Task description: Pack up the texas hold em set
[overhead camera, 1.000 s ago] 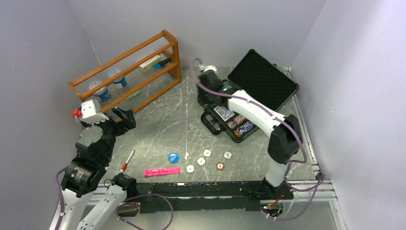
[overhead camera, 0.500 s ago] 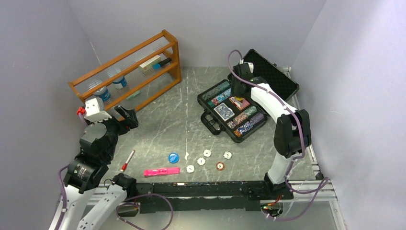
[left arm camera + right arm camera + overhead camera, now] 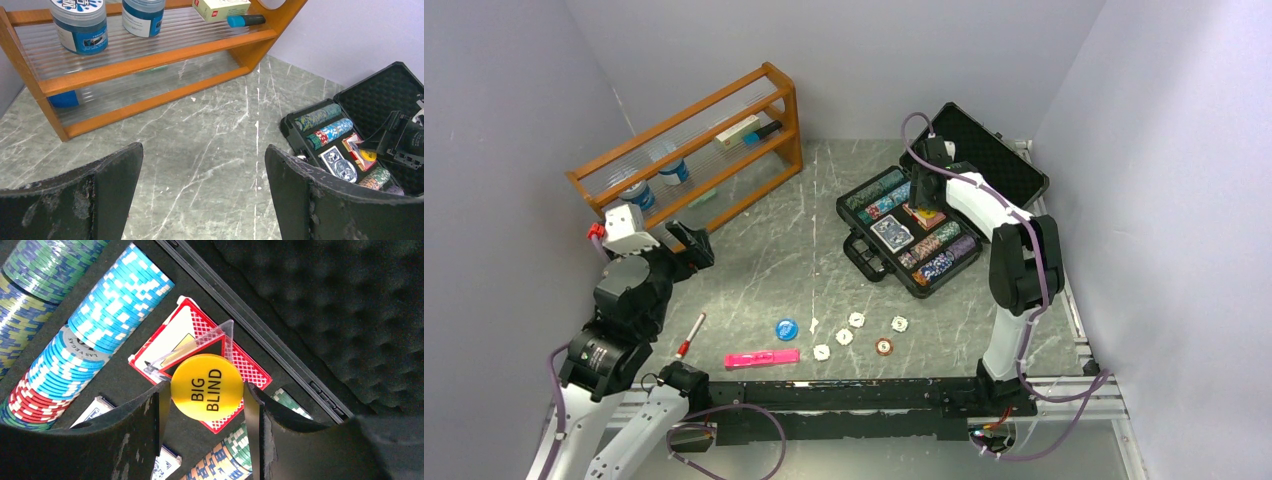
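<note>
Hovering over the case [image 3: 989,170] at the counter's [image 3: 774,255] far-right corner, right fingers [image 3: 135,425] pinch the yellow button [image 3: 207,387] for stowing; left fingers [image 3: 75,200] wide.

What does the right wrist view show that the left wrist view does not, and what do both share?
Only the right wrist view: the words BIG BLIND on the yellow button, clamped in the right gripper. Only the left wrist view: the wooden rack with blue jars, beyond the open left gripper. Both: the black case, its chip stacks and the red card deck.
</note>
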{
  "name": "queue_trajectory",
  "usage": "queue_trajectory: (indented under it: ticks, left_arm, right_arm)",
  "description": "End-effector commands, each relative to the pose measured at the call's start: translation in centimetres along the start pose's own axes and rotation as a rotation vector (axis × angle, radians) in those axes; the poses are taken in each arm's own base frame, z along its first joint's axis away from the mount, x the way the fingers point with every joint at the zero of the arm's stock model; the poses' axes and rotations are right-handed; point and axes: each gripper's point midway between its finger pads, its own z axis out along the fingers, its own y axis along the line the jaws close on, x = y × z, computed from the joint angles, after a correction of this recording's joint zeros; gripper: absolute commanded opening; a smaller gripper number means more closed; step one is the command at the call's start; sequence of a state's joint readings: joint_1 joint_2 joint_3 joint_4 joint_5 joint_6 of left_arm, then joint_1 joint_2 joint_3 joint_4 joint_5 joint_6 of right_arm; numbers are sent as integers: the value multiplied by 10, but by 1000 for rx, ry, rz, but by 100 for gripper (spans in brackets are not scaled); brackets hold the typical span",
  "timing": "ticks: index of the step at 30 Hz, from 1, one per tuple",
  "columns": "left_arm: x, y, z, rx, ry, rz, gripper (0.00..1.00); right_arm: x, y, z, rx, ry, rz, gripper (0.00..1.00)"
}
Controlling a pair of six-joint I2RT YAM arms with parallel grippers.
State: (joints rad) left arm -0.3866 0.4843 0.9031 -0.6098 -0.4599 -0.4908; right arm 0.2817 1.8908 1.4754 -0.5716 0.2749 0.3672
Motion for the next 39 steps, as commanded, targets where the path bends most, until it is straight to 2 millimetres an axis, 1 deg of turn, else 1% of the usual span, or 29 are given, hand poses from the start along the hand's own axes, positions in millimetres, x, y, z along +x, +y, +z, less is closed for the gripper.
queue_trajectory:
  ticks: [1, 5, 7, 9, 11, 13, 16, 18, 19, 21, 23, 25, 27, 29, 31, 34, 37, 39]
  left_arm:
    - [-6, -3, 4, -2, -17, -4, 97]
    - [-5, -2, 3, -1, -16, -13, 97]
    - [-5, -3, 3, 2, -19, -13, 97]
    - [-7, -3, 2, 0, -20, -12, 97]
    - [-8, -2, 2, -7, -22, -10, 97]
    - [-9, -1, 1, -8, -22, -10, 97]
    - [-8, -2, 0, -2, -22, -15, 97]
    - [-9, -3, -1, 3, -24, -19, 97]
    - [-9, -3, -1, 5, -24, -20, 97]
    - [-11, -5, 0, 9, -25, -24, 97]
    - [-11, -6, 0, 13, -24, -27, 97]
    - [-11, -8, 2, 16, -22, -32, 97]
    - [-12, -10, 3, 22, -22, -39, 97]
    - [-12, -13, 5, 29, -21, -44, 97]
    - [-13, -15, 7, 30, -19, -52, 97]
    - [-14, -16, 10, 20, -20, -60, 97]
    - [-16, -16, 12, 7, -20, -63, 97]
    - [-18, -16, 12, 0, -24, -62, 97]
  right_arm:
    - [-29, 9, -5, -39, -81, 34, 58]
    - [-34, 10, -5, -41, -91, 33, 58]
    - [-36, 11, -5, -47, -91, 29, 60]
    - [-35, 11, -4, -45, -83, 25, 64]
    - [-34, 10, -4, -40, -74, 22, 72]
    - [-32, 11, -6, -43, -68, 21, 76]
    - [-36, 9, -18, -50, -83, 28, 77]
    - [-41, 9, -31, -65, -108, 36, 77]
    - [-45, 11, -42, -84, -126, 41, 77]
    - [-45, 17, -55, -113, -143, 40, 75]
    - [-44, 28, -75, -151, -168, 29, 74]
    - [-35, 46, -91, -197, -178, 0, 72]
    - [-19, 74, -110, -260, -189, -63, 72]
    - [-1, 99, -126, -322, -183, -114, 72]
    - [22, 125, -139, -408, -158, -178, 72]
    - [58, 157, -155, -490, -119, -260, 72]
    - [101, 188, -168, -579, -57, -356, 73]
    - [133, 204, -171, -615, -11, -423, 74]
